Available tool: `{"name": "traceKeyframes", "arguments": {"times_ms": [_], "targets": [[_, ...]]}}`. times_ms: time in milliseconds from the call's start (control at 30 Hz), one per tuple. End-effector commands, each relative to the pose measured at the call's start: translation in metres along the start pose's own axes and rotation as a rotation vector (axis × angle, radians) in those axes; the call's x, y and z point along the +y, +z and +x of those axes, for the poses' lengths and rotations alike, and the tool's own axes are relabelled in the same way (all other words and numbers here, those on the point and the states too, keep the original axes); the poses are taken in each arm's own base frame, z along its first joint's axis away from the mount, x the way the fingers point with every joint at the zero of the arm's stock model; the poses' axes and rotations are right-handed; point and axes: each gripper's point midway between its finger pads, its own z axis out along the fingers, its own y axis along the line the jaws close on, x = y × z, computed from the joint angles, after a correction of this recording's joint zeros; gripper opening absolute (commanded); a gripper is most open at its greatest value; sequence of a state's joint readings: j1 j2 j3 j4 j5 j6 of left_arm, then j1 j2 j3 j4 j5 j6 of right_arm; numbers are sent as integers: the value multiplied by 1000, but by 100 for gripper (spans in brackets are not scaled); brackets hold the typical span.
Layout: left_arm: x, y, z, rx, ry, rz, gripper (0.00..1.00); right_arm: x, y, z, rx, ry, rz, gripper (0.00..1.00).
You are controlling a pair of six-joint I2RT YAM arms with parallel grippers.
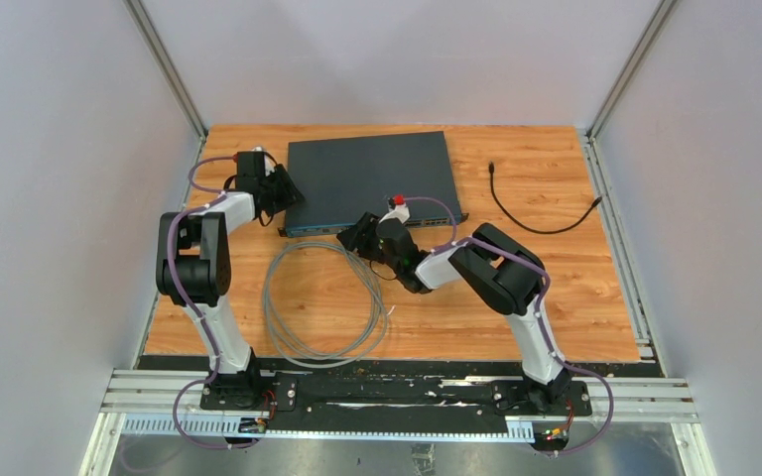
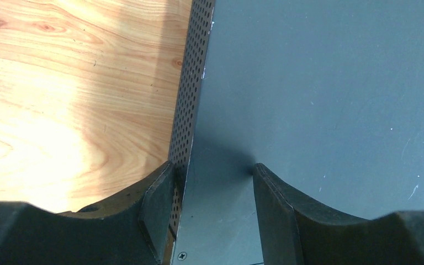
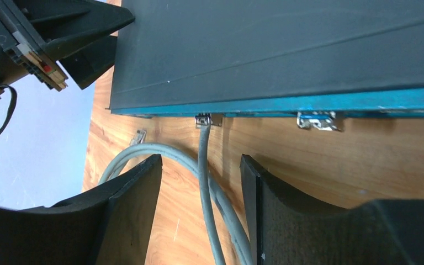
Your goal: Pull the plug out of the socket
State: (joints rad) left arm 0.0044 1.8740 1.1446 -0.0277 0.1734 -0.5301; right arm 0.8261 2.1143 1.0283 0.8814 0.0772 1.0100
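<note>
The plug (image 3: 208, 120) sits in its socket (image 3: 203, 115) on the teal front face of the network switch (image 1: 372, 178), towards the left end of that face. Nearest the arm bases, in front of the switch, the grey Ethernet cable (image 1: 322, 302) lies in a loose coil on the wooden table (image 1: 556, 297). One strand rises from the coil straight up to the plug.

The right gripper (image 3: 200, 176) hovers just in front of the switch with its fingers spread wide. It holds nothing. The strand runs between the fingers without touching either, and the coil's loops pass close by the left one.

At the switch's front-left corner the left gripper (image 2: 212, 171) straddles the perforated side wall, also spread. One pad is against the wall and the other is over the lid, and I cannot tell how hard it presses. Off to the right of the switch lies a loose black cable (image 1: 541, 218).

I think the risk is that the right fingers close on cable rather than on the plug body. Pulling with the latch unpressed would strain the cable or drag the switch forward, since the left brace looks light. A coil loop could also get pinched.
</note>
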Motion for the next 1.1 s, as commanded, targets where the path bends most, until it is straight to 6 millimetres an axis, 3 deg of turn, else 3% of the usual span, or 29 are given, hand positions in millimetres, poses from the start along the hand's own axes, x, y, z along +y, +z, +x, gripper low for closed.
{"name": "traceKeyframes", "arguments": {"times_ms": [0,100,367,567,800,1067], "targets": [[19,-4,73,285,-3,-35,51,-5,21,1,-83,21,34,58],[12,-8,74,329,-10,22,50,-6,27,7,-100,34,45,57],[20,-12,71,339,-21,14,47,-16,35,13,-169,57,87,49],[9,-14,74,369,-27,90,47,-26,36,13,-228,75,102,45],[11,-12,78,389,-38,82,44,-30,42,14,-269,107,115,39],[13,-10,80,392,-50,78,40,-44,44,16,-328,173,152,22]]}}
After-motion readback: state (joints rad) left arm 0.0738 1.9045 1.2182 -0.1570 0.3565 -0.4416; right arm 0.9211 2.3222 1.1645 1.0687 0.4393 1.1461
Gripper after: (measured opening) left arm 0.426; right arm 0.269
